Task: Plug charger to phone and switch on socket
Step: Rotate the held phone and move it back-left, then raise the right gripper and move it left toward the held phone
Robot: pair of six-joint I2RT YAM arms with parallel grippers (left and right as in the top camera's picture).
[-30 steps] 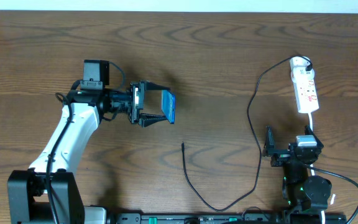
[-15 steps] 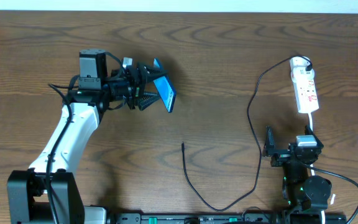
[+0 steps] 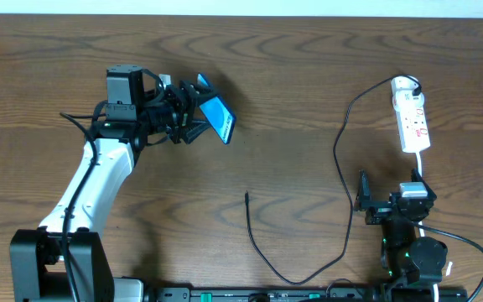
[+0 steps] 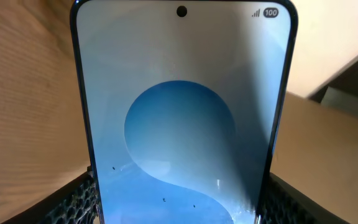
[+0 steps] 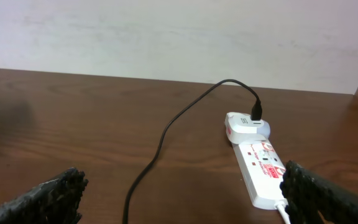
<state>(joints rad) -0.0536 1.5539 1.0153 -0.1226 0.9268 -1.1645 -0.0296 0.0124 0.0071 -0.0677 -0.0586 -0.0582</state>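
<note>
My left gripper (image 3: 189,117) is shut on the phone (image 3: 217,116), holding it tilted above the table at the upper left; its blue screen with a round pattern fills the left wrist view (image 4: 182,118). The charger cable (image 3: 342,168) runs from a plug in the socket down to the front edge and back up to its free connector tip (image 3: 247,197), which lies on the table in the middle. The white socket strip (image 3: 411,117) with red markings lies at the far right, also seen in the right wrist view (image 5: 260,163). My right gripper (image 3: 363,200) is open and empty near the front right.
The strip's white cord (image 3: 418,172) runs down toward my right arm's base. The wooden table (image 3: 292,75) has a white wall behind its far edge (image 5: 166,31).
My left gripper has moved the phone toward the far side and rotated it, so the screen now tilts differently. The right arm, cable and strip have not moved.
</note>
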